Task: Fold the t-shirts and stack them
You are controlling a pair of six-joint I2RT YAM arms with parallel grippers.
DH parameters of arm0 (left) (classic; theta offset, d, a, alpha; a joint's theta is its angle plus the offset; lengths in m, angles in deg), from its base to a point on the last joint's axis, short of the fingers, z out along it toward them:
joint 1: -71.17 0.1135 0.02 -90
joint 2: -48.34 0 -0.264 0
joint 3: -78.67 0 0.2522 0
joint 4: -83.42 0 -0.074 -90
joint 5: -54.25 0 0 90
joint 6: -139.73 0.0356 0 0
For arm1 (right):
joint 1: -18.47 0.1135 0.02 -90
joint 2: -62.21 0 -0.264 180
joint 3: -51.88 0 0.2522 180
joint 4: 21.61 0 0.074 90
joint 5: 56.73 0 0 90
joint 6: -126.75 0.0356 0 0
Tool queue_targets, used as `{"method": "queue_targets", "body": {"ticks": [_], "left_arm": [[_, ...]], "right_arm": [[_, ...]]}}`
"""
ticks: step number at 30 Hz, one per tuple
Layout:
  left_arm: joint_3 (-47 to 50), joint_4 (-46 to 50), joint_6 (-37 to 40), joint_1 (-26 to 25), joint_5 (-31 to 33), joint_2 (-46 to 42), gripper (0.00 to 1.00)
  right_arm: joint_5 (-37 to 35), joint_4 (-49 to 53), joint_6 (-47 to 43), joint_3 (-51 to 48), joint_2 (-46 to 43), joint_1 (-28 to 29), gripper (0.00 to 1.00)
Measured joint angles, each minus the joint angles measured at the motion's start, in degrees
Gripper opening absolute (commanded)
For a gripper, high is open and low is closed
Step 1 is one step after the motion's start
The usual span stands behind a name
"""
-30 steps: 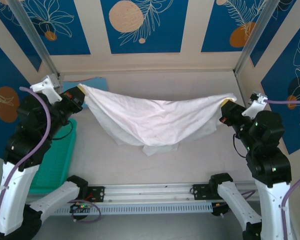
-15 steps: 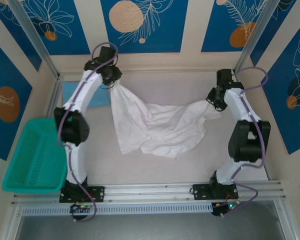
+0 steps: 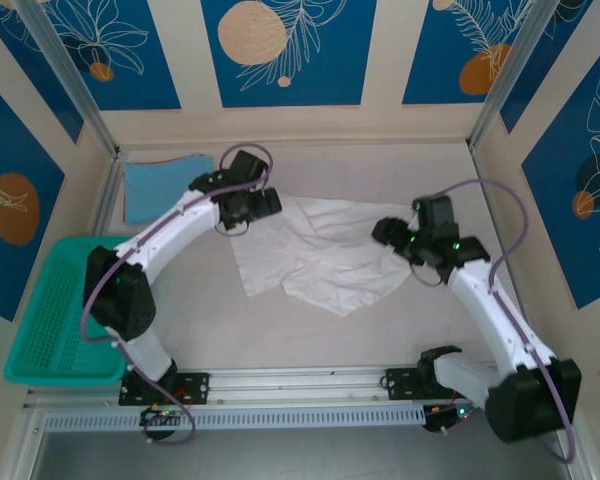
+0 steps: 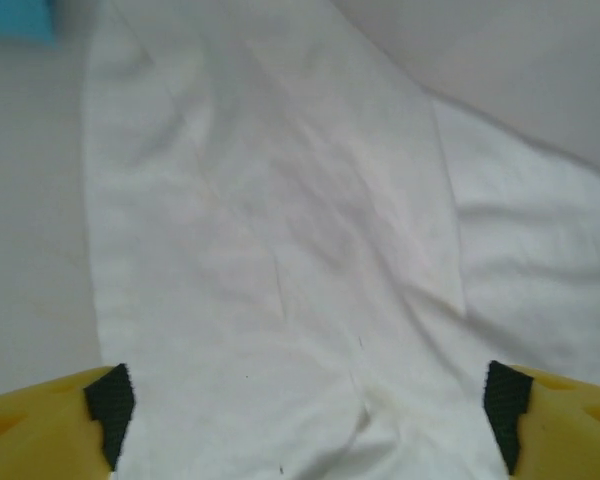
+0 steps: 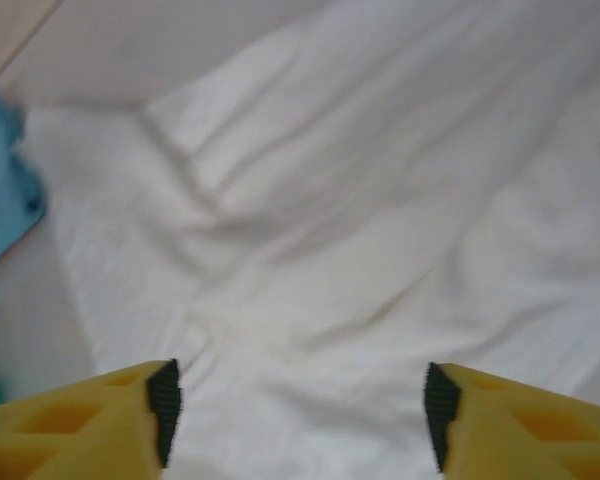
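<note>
- The white t-shirt [image 3: 320,255] is found lying rumpled on the table [image 3: 430,170], half spread out. Folds and wrinkles can be seen all over it, and its near edge is bunched into an uneven point.
- The left gripper [image 3: 263,203] is moving fast over the white shirt's far-left part. Its fingers are spread wide and nothing is pinched between them. In the left wrist view the black pads [image 4: 110,400] are seen way out at either side, with the cloth lying loose underneath.
- The right gripper [image 3: 390,232] is moving fast over the white shirt's right edge. Its fingers are parted wide too and nothing is gripped. In the right wrist view only slack white cloth is seen below the yellow fingertips [image 5: 130,410].
- The light-blue t-shirt [image 3: 160,185] is laid out as a flat rectangle to the far left of the white shirt, clear of it, on the other side of the left gripper.
- The teal mesh basket [image 3: 60,320] is sat well to the left of the white shirt and nearer the arm bases.
- As for writing, a few tiny dark specks are picked up on the white cloth in the left wrist view, but they're too small to be read as any label or brand.
</note>
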Motion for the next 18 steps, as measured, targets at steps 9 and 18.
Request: {"method": "queue_targets", "body": {"ticks": [9, 18], "left_arm": [[24.3, -9.6, 0.8, -3.2, -4.1, 0.2, 0.72], [30.1, -13.9, 1.9, -4.2, -2.4, -1.1, 0.55]], "right_arm": [[-1.9, -0.7, 10.2, -11.3, 9.7, 26.9, 0.47], [-10.7, 1.0, 12.9, -3.5, 25.5, 33.4, 0.48]]}}
